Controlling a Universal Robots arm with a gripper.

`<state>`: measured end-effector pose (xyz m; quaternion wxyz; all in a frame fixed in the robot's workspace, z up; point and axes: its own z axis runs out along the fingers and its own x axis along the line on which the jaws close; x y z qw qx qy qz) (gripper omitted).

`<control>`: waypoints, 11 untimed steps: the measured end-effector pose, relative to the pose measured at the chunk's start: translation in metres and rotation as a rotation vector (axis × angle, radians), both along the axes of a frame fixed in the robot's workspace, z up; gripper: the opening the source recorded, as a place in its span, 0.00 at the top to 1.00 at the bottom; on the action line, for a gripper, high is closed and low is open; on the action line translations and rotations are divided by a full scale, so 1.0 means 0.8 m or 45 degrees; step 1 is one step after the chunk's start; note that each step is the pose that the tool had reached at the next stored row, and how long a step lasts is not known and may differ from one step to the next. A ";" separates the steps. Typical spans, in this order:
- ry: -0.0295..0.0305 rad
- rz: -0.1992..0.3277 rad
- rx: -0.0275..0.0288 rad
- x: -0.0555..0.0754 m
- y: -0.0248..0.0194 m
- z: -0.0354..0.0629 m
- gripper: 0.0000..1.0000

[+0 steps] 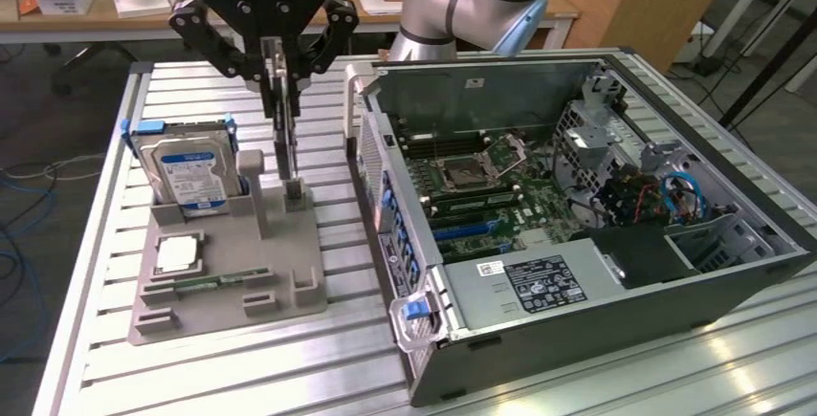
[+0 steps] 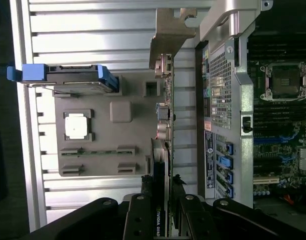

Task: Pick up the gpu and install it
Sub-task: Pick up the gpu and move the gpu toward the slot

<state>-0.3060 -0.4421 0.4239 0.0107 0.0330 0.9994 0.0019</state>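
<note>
Firmly, my pincer is clamped on the gpu, one finger pressed on each flat face of the thin black card. It hangs straight down from my grip, edge-on. Its lower end sits at the small slot post of the grey holder beneath me; I cannot tell whether it has cleared the slot. The hard drive stands upright in the holder just to one side. The open computer case lies on the other.
</note>
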 end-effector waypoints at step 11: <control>-0.0004 0.000 -0.0006 0.000 0.0001 0.020 0.74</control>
